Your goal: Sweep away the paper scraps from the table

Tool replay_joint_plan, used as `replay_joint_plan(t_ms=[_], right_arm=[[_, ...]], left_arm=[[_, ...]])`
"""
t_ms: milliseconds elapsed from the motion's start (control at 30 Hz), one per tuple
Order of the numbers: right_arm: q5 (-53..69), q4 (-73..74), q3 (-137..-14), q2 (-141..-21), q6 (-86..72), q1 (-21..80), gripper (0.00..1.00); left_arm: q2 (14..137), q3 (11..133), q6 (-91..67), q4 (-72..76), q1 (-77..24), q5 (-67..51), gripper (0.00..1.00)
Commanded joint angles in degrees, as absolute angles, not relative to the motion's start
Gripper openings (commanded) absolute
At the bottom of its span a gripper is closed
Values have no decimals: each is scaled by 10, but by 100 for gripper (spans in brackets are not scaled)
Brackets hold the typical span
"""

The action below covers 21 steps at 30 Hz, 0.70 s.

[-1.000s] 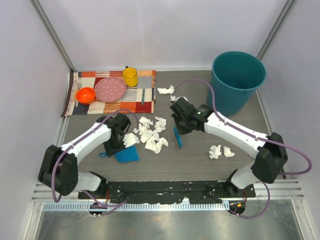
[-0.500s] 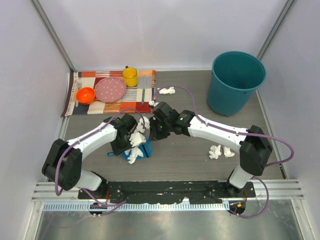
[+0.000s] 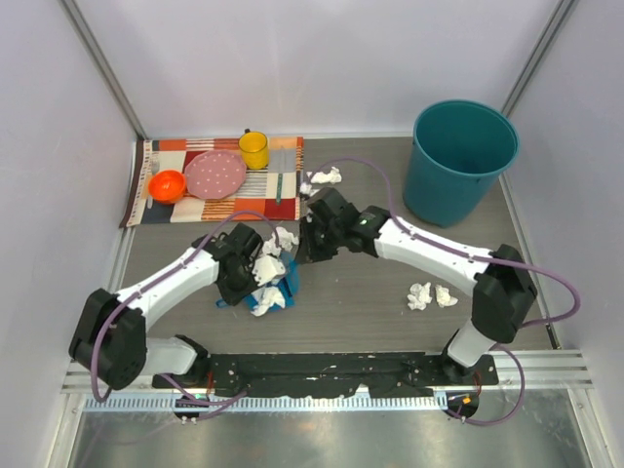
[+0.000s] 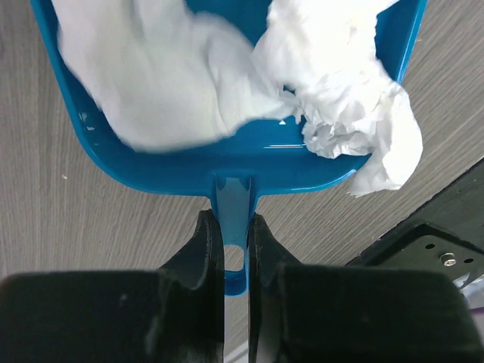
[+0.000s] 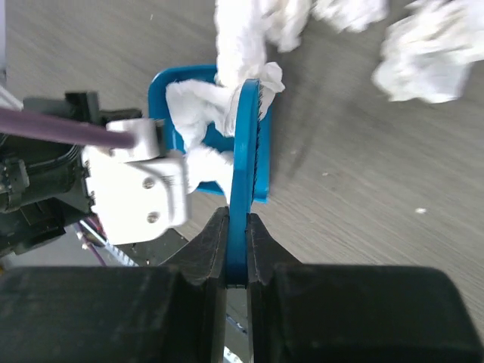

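Note:
My left gripper [image 4: 231, 223] is shut on the handle of a blue dustpan [image 4: 227, 162], which lies on the table [image 3: 370, 302] at centre left [image 3: 276, 295]. Crumpled white paper scraps [image 4: 174, 83] fill the pan, and one wad [image 4: 355, 106] hangs over its edge. My right gripper [image 5: 236, 219] is shut on a blue brush [image 5: 246, 136] held at the pan's mouth, its bristles against scraps [image 5: 198, 102]. More scraps lie just behind the pan [image 3: 284, 238], by the mat [image 3: 325, 176], and two lie at right [image 3: 430, 295].
A teal bucket [image 3: 458, 161] stands at the back right. A striped placemat [image 3: 171, 207] at the back left carries an orange bowl [image 3: 167, 184], a pink plate [image 3: 214, 175] and a yellow cup [image 3: 254, 149]. A metal rail [image 3: 331, 385] edges the table's near side.
My right arm swept the brush leftward, pushing the middle pile of scraps into the dustpan. The left arm shifted the pan slightly right. The right gripper has since pulled back a little.

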<state>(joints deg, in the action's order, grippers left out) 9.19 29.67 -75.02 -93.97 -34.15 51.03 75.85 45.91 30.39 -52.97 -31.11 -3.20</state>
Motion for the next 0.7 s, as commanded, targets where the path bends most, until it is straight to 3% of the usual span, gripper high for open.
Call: replay_joint_plan(t_ms=[0, 300, 667], right_arm=[[60, 336, -759, -842, -307, 457, 1], [33, 385, -761, -777, -270, 392, 1], [7, 398, -737, -785, -243, 370, 1]], left_arm=[[705, 455, 288, -511, -314, -56, 0], [679, 470, 270, -525, -314, -83, 0], [686, 482, 269, -527, -315, -77, 0]])
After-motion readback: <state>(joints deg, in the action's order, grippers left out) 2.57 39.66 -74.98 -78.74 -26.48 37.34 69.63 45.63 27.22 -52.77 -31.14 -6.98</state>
